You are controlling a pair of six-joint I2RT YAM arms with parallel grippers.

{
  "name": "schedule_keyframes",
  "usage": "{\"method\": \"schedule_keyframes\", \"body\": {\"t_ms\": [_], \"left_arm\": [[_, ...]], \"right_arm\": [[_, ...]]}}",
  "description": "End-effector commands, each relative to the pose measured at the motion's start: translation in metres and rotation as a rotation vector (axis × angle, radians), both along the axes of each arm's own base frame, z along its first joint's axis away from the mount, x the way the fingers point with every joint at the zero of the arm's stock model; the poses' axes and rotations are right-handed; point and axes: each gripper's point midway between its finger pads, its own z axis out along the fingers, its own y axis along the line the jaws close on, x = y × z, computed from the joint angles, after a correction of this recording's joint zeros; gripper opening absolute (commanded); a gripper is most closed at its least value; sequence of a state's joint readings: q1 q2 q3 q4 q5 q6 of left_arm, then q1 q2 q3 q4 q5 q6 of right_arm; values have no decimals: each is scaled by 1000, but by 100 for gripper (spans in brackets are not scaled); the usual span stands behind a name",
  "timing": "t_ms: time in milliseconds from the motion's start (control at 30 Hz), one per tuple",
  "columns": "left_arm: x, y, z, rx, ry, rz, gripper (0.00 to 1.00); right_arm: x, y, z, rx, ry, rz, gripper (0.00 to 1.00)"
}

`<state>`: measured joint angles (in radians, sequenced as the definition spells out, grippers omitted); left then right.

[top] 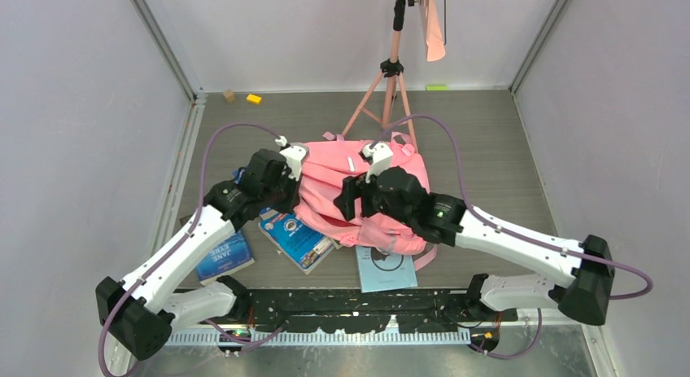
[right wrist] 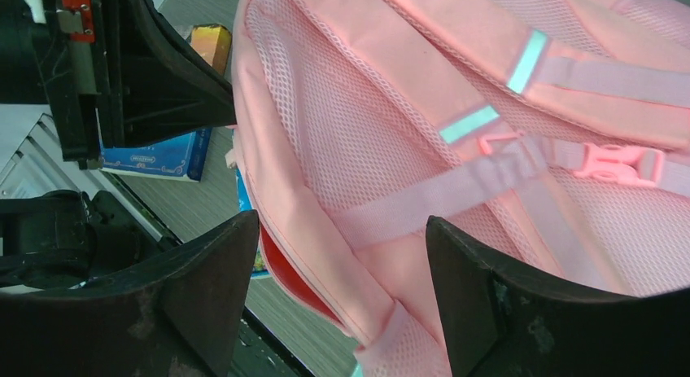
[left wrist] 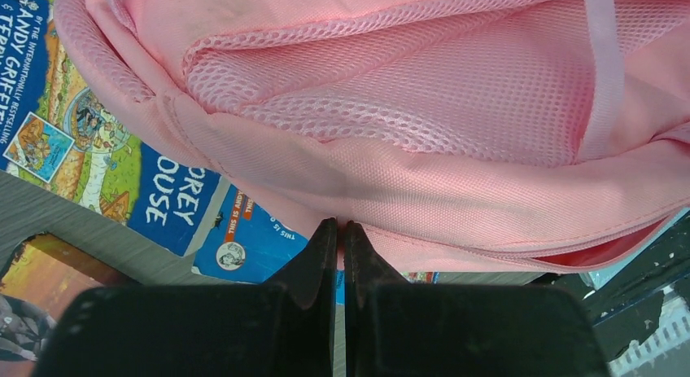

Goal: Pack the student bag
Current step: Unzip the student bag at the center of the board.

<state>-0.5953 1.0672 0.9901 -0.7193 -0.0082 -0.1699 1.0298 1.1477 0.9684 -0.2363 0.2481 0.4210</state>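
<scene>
The pink bag (top: 358, 194) lies mid-tabletop (top: 488, 149), back panel and mesh straps up, resting partly on the books, w/ both arms over it. Left tool (left wrist: 342, 230) has its tips pressed together at the bag's near-left rim; the wrist view shows the tips meeting right at the fabric edge beside the zip seam, but whether any cloth is actually pinched between them can't be told. Right tool (right wrist: 342, 255) is wide open, holding nothing, hovering above the strap side w/ a webbing strap (right wrist: 456, 190) and buckle (right wrist: 614, 161) running across the gap. Books sit around the bag's near edge: a blue storey-house book (top: 297, 238) half tucked under it, another (top: 224, 256) further left by the left arm, a pale blue booklet (top: 385, 269) at the front. Risks from here, as judged: if the left tool has only a sliver of fabric, a lift would likely slip free and the bag flop shut. If the right tool closes where it is, it may snag strap rather than the zip edge, so the opening stays closed and the whole bag drags. Dragging could shove the tucked book or push the bag back toward the tripod (top: 390, 76) behind. The opening looks barely parted, red lining (right wrist: 285, 271) just showing, so books can't go in yet.
</scene>
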Motion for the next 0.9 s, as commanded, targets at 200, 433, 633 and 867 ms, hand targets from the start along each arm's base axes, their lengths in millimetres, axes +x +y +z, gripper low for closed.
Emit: {"method": "schedule_keyframes", "body": {"t_ms": [200,433,633,867], "left_arm": [[1,-7,23,-78,-86,-27,0],[0,-6,23,-81,-89,-22,0],[8,11,21,-17,-106,70,0],[17,29,16,15,-92,165,0]], "right_arm": [[8,74,9,77,23,172,79],[22,91,-4,34,20,142,68],[24,89,-5,-31,-28,113,21],[20,74,-3,-42,-45,94,0]]}}
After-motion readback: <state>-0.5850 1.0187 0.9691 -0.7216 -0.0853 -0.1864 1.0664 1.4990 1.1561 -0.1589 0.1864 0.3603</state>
